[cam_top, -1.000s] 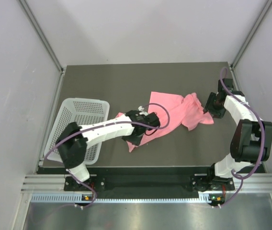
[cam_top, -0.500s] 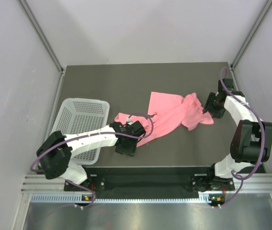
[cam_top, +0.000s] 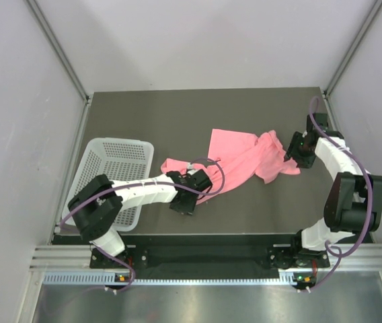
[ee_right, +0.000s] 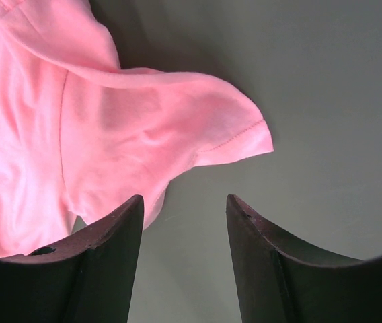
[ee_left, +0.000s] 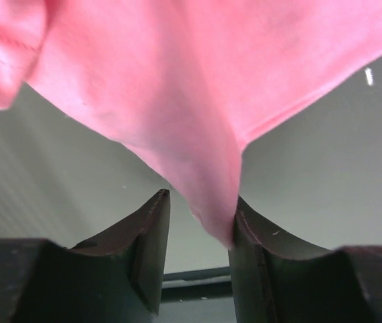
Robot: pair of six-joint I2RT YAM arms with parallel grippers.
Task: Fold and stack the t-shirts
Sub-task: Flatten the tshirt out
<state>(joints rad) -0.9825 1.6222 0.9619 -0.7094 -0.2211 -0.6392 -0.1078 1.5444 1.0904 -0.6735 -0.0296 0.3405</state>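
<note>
The salmon-pink t-shirt [cam_top: 245, 156] lies crumpled and stretched out across the middle of the dark table. My left gripper [cam_top: 194, 192] is at its near left end. In the left wrist view the jaws [ee_left: 198, 208] stand apart, and a hanging corner of the shirt [ee_left: 211, 81] reaches down between them, touching the right finger [ee_left: 245, 242]. My right gripper [cam_top: 290, 151] is at the shirt's right end. In the right wrist view it [ee_right: 184, 205] is open and empty just above the table, with a sleeve [ee_right: 231, 134] of the shirt just beyond its fingertips.
A white perforated basket [cam_top: 113, 168] stands at the table's left edge, beside the left arm. Grey walls close in the table on both sides and at the back. The table's front edge [cam_top: 211, 234] runs close below the left gripper.
My left gripper drew back left toward the basket, then moved right again; the shirt's near left end is now pulled out leftward. The right arm has barely moved.
</note>
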